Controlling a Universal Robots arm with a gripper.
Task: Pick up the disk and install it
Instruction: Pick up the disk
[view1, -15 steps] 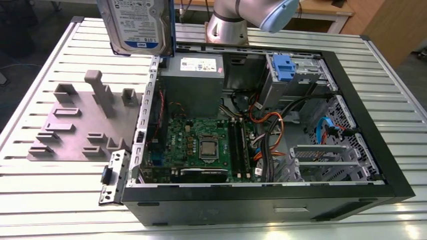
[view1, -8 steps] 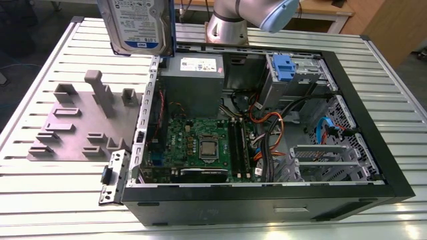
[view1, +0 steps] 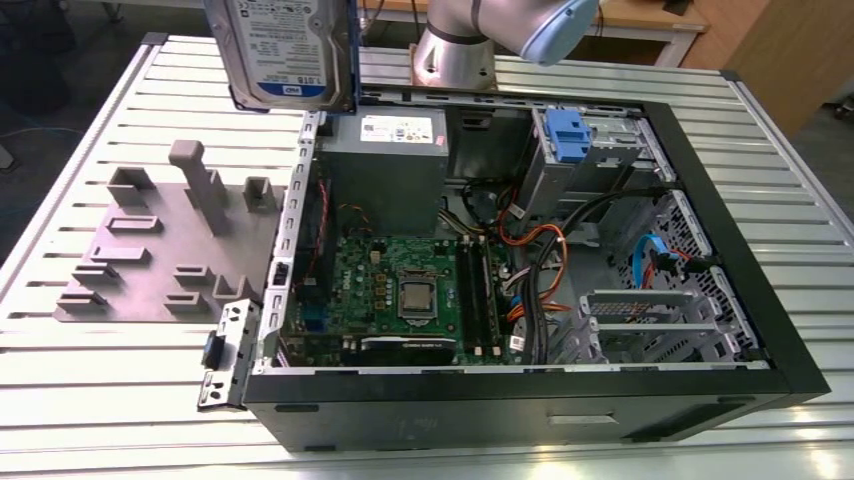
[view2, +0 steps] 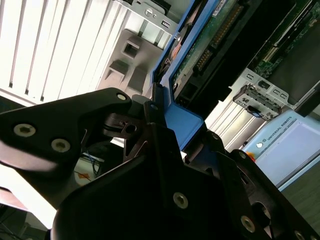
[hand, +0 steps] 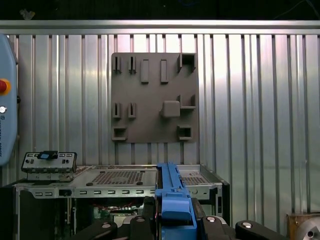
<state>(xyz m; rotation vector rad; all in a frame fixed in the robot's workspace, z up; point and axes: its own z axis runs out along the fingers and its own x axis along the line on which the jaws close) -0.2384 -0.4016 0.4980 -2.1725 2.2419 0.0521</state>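
A black gripper (view2: 177, 125) is clamped tight on the blue bracket (hand: 170, 192) of the silver-grey labelled metal disk (view1: 287, 50). The exterior view shows the disk held high over the far end of the open black computer case (view1: 534, 410), with a grey slotted fixture plate (view1: 160, 250) on the exterior view's left.

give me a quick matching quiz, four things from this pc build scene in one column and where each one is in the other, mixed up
Things:
1. disk
2. grey fixture plate
3. power-supply box
4. motherboard

Places:
A. flat on the slatted table, outside the computer case, on the exterior view's left of it
B. inside the case, the green board on its floor
C. held up in the air, clamped in the gripper
D. inside the case, grey with a white sticker

Pairs: 1-C, 2-A, 3-D, 4-B
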